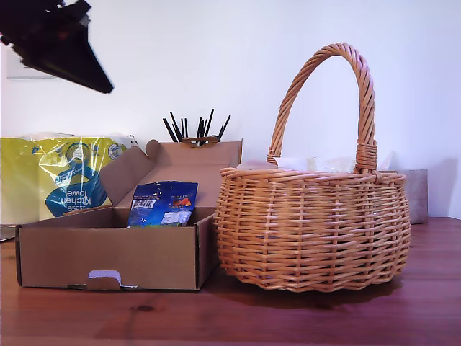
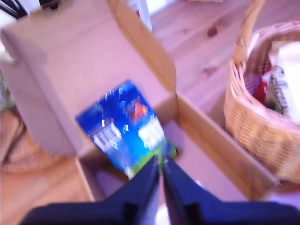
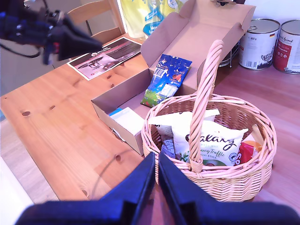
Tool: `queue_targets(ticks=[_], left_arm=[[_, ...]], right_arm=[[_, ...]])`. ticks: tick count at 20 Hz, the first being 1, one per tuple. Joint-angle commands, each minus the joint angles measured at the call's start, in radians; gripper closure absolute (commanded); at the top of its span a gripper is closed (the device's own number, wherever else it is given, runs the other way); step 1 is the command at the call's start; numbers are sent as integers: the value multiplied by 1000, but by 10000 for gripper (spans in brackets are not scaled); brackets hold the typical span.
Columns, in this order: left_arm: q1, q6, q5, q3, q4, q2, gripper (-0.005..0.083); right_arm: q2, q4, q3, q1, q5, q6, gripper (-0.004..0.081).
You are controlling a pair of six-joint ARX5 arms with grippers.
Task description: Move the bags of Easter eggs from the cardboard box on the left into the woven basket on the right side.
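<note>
Nearest the exterior view's camera, at lower left of that frame, sits the shallow brown cardboard box [image 1: 108, 256], flap lid raised. Inside it the dark blue crinkly egg bag [image 1: 163, 204] leans against the back wall, long axis running up the lid, barcode end uppermost. Beside the box, at the frame's right, the round tan wicker basket [image 1: 313, 227] holds a cream bag with dark script [image 3: 213, 140] and others. My first gripper [image 2: 161, 171] hovers above the blue bag, fingers pressed together, empty. My second gripper [image 3: 156, 166] hangs over the basket rim, likewise closed, empty. Behind the box stands a yellow-and-blue kitchen towel pack [image 1: 61, 176].

The box [image 3: 123, 93] stands open from above, its raised lid [image 3: 199, 26] behind. The handle [image 3: 205, 93] arches across the basket [image 3: 243, 180] mouth, leaving openings either side.
</note>
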Motion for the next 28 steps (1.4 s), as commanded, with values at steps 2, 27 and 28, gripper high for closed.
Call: queue_targets(ticks=[2,27,28], left_arm=[[20,11,19,-20,104,133,6],[31,-449,-36,141,388,741,7],[30,-457,-35,143,372,753,7]], right_arm=[[-2,4,2,9,-1,-3,782],[-2,5,2,9,-1,-3,782],[-2,5,2,9,0,-3,782]])
